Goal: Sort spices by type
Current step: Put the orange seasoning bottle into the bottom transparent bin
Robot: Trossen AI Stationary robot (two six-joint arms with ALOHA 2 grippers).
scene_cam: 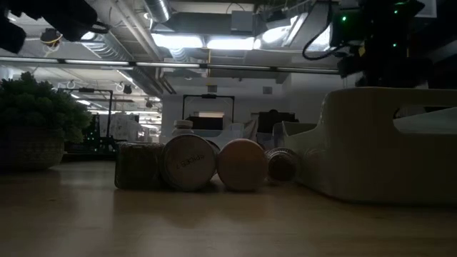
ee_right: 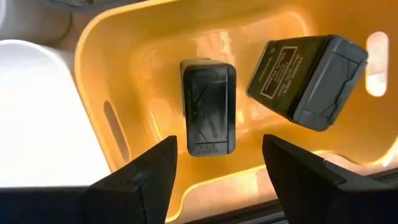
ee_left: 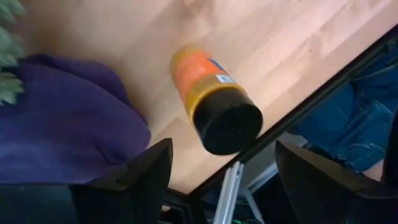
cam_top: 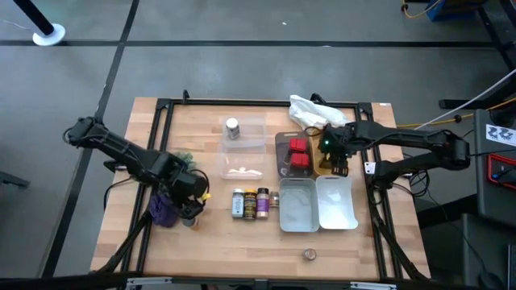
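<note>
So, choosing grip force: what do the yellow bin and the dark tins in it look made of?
Yellow bin: probably glossy moulded plastic, given its soft highlights and slotted handle. Flat dark tin and tilted dark tin: likely painted metal with a satin sheen and crisp lid seams, though that's uncertain.

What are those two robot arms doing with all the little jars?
They are sorting spices. The left end effector is open above an orange jar with a black cap, standing on the wooden table beside a purple cloth. The right end effector is open over a yellow bin holding two dark tins.

Grey floor [cam_top: 242, 64], bright ceiling lights [scene_cam: 207, 41]
</note>
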